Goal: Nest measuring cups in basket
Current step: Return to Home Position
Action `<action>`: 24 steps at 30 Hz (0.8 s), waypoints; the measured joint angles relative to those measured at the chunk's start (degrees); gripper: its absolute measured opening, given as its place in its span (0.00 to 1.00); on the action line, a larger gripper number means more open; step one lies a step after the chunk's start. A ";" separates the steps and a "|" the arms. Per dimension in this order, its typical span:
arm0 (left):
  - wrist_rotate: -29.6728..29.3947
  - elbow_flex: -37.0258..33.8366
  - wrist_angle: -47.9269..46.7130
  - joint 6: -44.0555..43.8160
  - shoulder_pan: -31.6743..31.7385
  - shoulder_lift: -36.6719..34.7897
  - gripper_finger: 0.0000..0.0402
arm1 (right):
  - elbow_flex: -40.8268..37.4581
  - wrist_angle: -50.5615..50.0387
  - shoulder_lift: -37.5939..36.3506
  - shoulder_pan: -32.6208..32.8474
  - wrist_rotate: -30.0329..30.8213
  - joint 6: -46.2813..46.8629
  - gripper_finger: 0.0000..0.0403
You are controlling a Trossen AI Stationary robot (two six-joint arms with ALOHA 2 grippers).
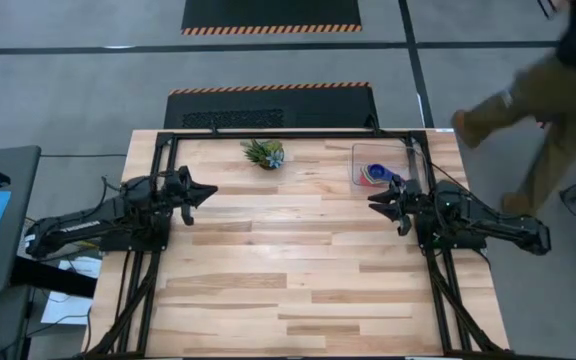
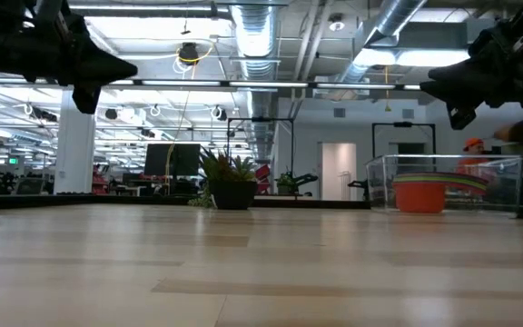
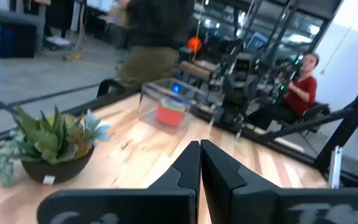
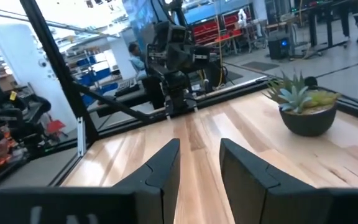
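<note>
The measuring cups (image 1: 375,174) sit stacked one inside another in the clear basket (image 1: 380,163), which rests on its base at the table's far right. The low view shows an orange-red cup (image 2: 420,194) through the basket wall (image 2: 493,182). My left gripper (image 1: 208,191) hovers shut over the table's left side, pointing level toward the right. My right gripper (image 1: 373,201) hovers open just on the near side of the basket, pointing level toward the left, with nothing between its fingers (image 4: 166,162). The left wrist view shows the basket (image 3: 148,99) with a red cup (image 3: 169,113) inside.
A small spiky potted plant (image 1: 265,153) stands at the far middle of the table. A black frame (image 1: 268,133) runs along the table's far edge and sides. A person (image 1: 543,95) moves past the far right corner. Bare wood lies between the two arms.
</note>
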 joint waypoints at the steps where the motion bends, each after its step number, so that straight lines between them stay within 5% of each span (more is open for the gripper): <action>1: -0.08 0.00 -0.82 0.00 0.00 -1.61 0.00 | 0.00 -0.02 0.01 -0.21 -0.03 0.00 0.34; 6: -1.45 0.05 -7.65 0.04 -0.02 -10.15 0.00 | 0.00 -0.23 0.01 -1.47 -0.03 0.00 0.35; 9: -0.94 -0.04 -8.50 -0.41 -0.02 -9.45 0.00 | 0.00 -0.25 0.01 -1.73 -0.02 -0.22 0.34; 16: -1.43 -7.00 3.06 -2.29 -0.08 -9.64 0.00 | -0.02 -0.11 0.01 -2.27 0.30 -0.28 0.34; 24: -1.29 -7.37 2.93 0.10 -0.82 -9.81 0.00 | -0.04 -0.25 0.03 -2.30 1.42 -1.40 0.34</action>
